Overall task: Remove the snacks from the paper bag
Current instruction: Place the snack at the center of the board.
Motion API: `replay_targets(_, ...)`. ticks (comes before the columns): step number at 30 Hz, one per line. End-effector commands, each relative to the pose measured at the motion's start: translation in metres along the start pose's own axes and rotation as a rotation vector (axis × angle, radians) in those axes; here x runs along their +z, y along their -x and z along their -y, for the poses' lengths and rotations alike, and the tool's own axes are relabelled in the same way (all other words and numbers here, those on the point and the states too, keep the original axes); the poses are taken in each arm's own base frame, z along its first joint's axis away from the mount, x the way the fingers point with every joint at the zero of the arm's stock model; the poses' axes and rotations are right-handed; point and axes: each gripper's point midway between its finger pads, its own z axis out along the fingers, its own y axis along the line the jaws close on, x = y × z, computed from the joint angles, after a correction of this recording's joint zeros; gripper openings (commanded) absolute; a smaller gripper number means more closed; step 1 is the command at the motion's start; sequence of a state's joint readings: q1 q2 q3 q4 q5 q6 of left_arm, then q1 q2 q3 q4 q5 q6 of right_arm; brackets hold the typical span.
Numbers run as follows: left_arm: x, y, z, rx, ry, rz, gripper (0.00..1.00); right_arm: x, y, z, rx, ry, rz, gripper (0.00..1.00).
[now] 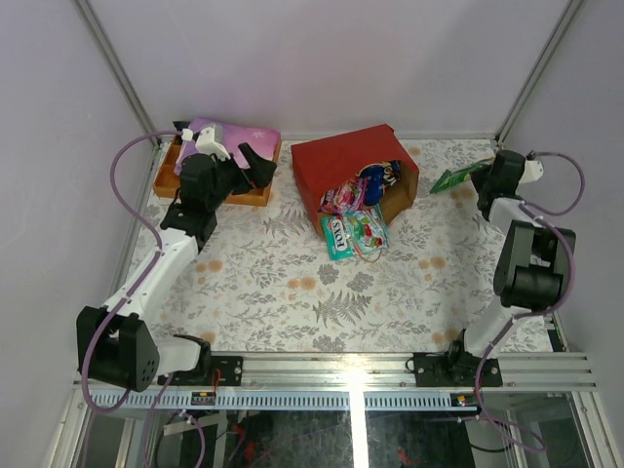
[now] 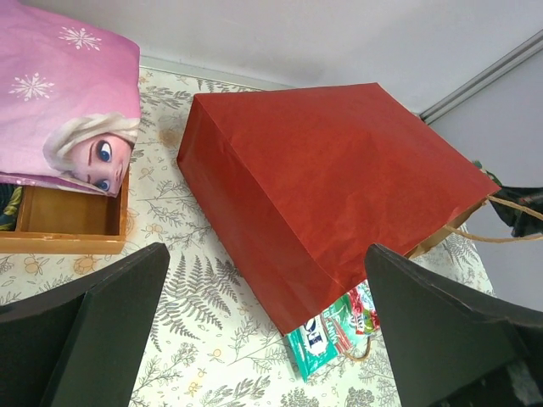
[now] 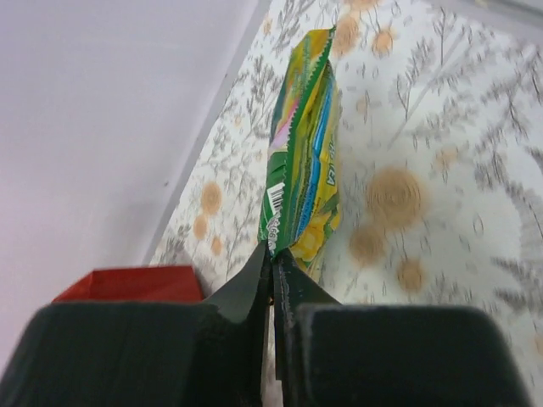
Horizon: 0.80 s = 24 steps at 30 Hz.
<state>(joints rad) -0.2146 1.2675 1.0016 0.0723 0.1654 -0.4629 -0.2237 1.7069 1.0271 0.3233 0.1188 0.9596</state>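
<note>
The red paper bag (image 1: pixel 346 161) lies on its side at the back middle, its mouth toward the front right. Snacks spill from it: a teal packet (image 1: pixel 339 237), a pink one (image 1: pixel 343 198) and a blue one (image 1: pixel 376 178). In the left wrist view the paper bag (image 2: pixel 339 186) fills the middle, with the teal packet (image 2: pixel 327 339) poking out under its edge. My left gripper (image 1: pixel 258 168) hangs open to the left of the bag with nothing between its fingers (image 2: pixel 93 331). Off to the right of the bag, my right gripper (image 3: pixel 276 254) is shut on the edge of a green-yellow snack packet (image 3: pixel 305 153), held above the table (image 1: pixel 456 178).
An orange wooden tray (image 1: pixel 168 174) holding a pink-purple folded cloth (image 1: pixel 234 134) stands at the back left, just behind the left gripper. Cord handles (image 2: pixel 509 225) trail from the bag's mouth. Enclosure walls bound the floral table on three sides.
</note>
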Motion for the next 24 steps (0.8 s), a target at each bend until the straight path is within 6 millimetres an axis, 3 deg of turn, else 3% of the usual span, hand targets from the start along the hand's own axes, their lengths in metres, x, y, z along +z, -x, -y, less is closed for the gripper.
replay_targets(1,-0.005,0.012,0.002,0.029,-0.022,0.044,1.0,0.042,-0.005,0.011,-0.09,-0.028,-0.068,0.0)
replay_targets(5,-0.005,0.011,0.002,0.031,-0.025,0.04,1.0,0.077,-0.03,0.007,-0.132,0.038,-0.199,0.0)
replay_targets(6,-0.005,0.012,0.003,0.033,-0.028,0.04,1.0,0.085,-0.045,0.009,-0.138,0.06,-0.27,0.0)
replay_targets(8,-0.004,0.013,0.003,0.03,-0.034,0.04,1.0,0.098,-0.061,-0.003,-0.152,0.127,-0.372,0.03)
replay_targets(10,-0.003,0.012,0.004,0.03,-0.041,0.032,1.0,0.109,-0.062,-0.013,-0.172,0.147,-0.423,0.05)
replay_targets(17,0.004,0.007,0.001,0.024,-0.039,0.017,1.0,0.124,-0.034,-0.016,-0.316,0.08,-0.363,0.08)
replay_targets(24,0.009,0.002,0.0,0.019,-0.047,-0.006,1.0,0.135,-0.014,-0.002,-0.453,-0.016,-0.351,0.11)
